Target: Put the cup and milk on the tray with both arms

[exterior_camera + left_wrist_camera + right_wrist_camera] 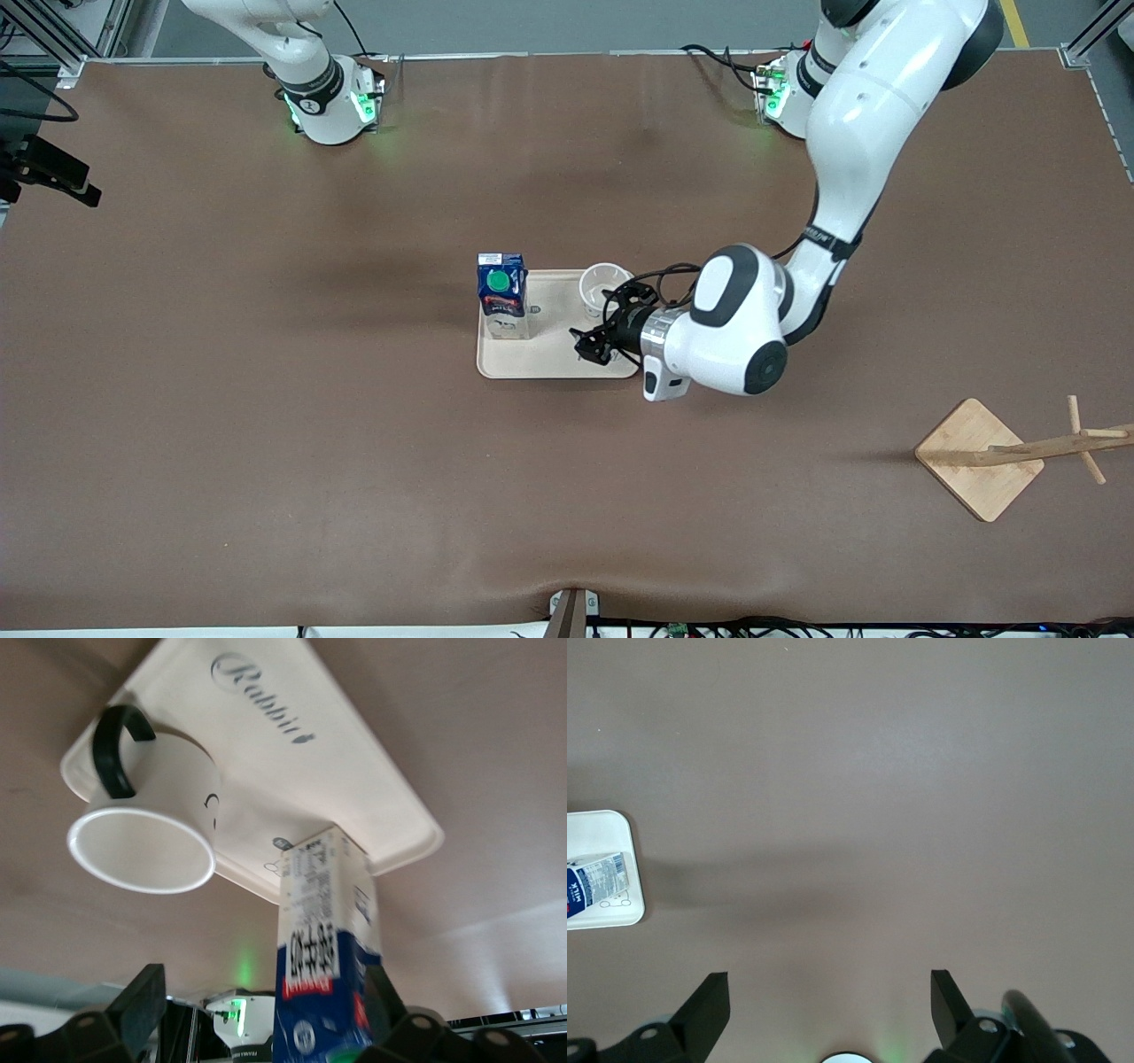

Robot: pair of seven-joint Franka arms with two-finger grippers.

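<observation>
The cream tray lies mid-table. The dark-blue milk stands upright on the tray's end toward the right arm. The white cup stands upright on the tray's corner toward the left arm, farther from the front camera. My left gripper is open and empty, well above the tray beside the cup and apart from it. The left wrist view shows the cup, the milk, the tray and the left gripper. My right gripper is open and empty over bare table, at the left edge of the front view.
A wooden stand with a square base sits toward the left arm's end, nearer the front camera. My right gripper juts in at the right arm's end. The tray's corner with the milk shows in the right wrist view.
</observation>
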